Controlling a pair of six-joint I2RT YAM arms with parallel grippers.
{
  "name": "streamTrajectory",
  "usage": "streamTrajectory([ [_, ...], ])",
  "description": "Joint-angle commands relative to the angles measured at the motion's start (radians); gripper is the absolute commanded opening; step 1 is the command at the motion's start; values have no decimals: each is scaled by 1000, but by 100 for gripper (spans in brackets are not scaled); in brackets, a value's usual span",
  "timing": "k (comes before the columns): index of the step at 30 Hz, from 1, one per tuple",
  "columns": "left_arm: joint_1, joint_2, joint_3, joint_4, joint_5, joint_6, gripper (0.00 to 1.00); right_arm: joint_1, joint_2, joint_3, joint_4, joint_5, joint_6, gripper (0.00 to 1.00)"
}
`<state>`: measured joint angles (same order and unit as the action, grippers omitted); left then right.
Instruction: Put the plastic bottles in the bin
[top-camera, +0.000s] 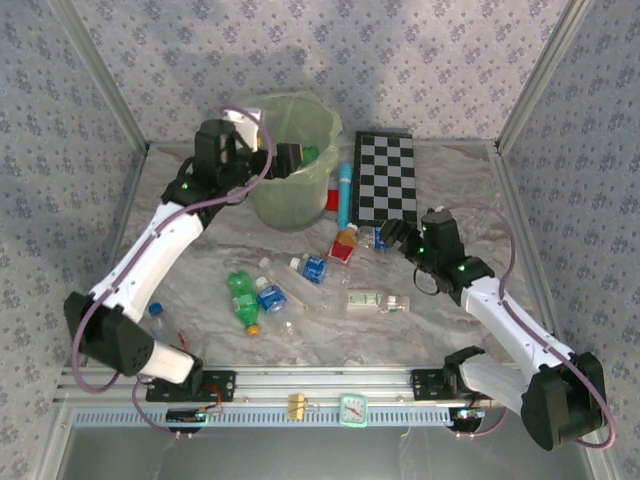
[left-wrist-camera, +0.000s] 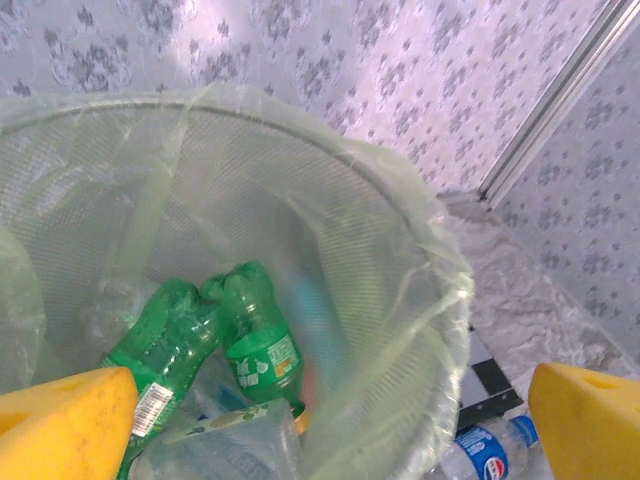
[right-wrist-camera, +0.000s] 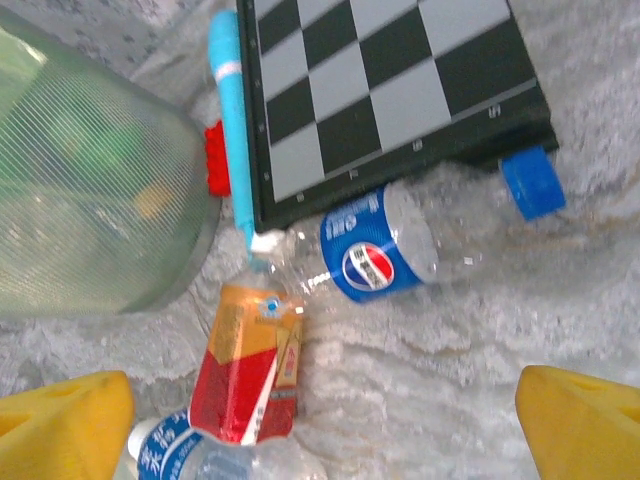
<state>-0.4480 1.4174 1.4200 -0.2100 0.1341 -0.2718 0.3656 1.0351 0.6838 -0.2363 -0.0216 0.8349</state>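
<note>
1. Hovering with fingers spread and nothing held: right gripper (right-wrist-camera: 320, 430), low over the counter (right-wrist-camera: 440, 370).
2. Just under it lie a red-labelled bottle (right-wrist-camera: 245, 370) and a Pepsi-labelled clear bottle (right-wrist-camera: 375, 255), both on their sides. The Pepsi one sits tight against the checkerboard (right-wrist-camera: 380, 90) edge.
3. Judgement: they look empty and thin-walled, so light, slick, prone to rolling and easy to crush. Grip mid-body on the label, across the long axis, with modest squeeze.
4. Left gripper (left-wrist-camera: 325, 425) is also released, poised over the bin (left-wrist-camera: 440, 270). Green bottles (left-wrist-camera: 255, 340) already lie inside.
5. More bottles (top-camera: 241, 297) lie loose mid-counter.
</note>
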Motion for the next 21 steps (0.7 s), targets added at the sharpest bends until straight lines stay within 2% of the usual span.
streamTrajectory([
  [1, -15, -63, -122, 133, -16, -40, 100, 30, -8, 28, -134, 4, 80, 100],
  [11, -90, -230, -532, 351, -136, -129, 100, 83, -51, -28, -344, -90, 237, 100],
  [21, -104, -387, -745, 348, -236, -188, 100, 189, -43, -124, -317, -118, 418, 100],
])
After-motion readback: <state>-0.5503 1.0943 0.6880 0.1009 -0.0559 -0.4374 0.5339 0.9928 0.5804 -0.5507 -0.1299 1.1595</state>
